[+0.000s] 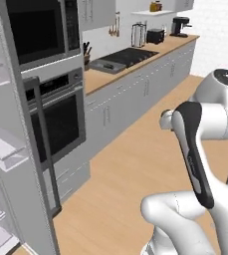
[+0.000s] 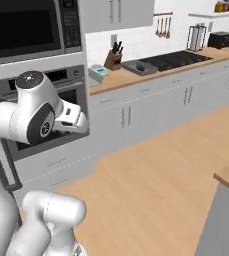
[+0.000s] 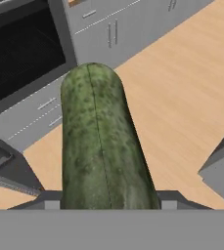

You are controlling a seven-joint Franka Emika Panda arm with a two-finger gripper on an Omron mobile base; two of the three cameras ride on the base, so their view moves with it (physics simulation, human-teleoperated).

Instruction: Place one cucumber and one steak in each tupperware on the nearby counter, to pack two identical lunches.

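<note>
We've got the cucumber (image 3: pixel 101 141) clamped in the pincer (image 3: pixel 103 197), its long axis running straight out away from the hand. It's hanging over the wood floor (image 3: pixel 182 83) near the oven (image 3: pixel 23 53). The tupperware (image 2: pixel 139 66) sits on the tabletop (image 2: pixel 151 72) by the knife block (image 2: pixel 113 57), well apart, so reckon we need to carry it over.

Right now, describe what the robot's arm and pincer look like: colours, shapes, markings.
The arm is glossy white, built of rounded, bulbous segments. A long black strip runs down one link, and the joints end in dark grey round caps. No cables are visible. The pincer shows small dark grey finger tips.
</note>
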